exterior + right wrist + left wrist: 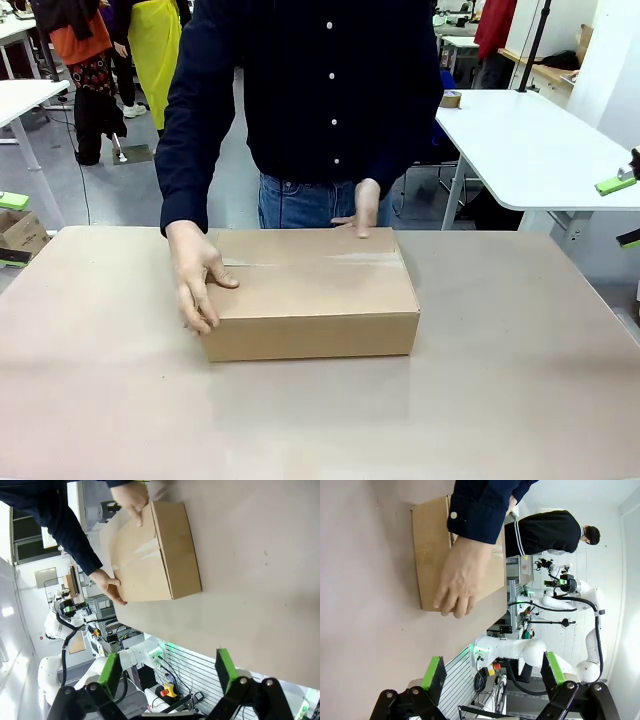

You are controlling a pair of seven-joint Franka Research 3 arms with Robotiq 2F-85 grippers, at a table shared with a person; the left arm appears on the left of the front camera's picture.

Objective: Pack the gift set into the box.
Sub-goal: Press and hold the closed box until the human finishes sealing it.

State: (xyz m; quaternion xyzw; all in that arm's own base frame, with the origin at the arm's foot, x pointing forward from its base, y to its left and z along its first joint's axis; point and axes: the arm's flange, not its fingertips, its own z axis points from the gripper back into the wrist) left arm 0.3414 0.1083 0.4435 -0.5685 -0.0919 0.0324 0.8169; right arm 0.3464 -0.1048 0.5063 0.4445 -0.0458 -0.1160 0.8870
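Well beyond the left pincer (493,666) and right pincer (168,661), both wide, lies the box (312,292).

Blocked at the middle of the counter (520,400) by the closed box (312,300), with a person's hands (195,278) on its left end and far edge; open on either side.

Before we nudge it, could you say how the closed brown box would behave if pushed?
The box is low and wide, lying flat, so it would probably slide rather than tip. Its corrugated cardboard looks stiff, though the flat top might give under pressure.
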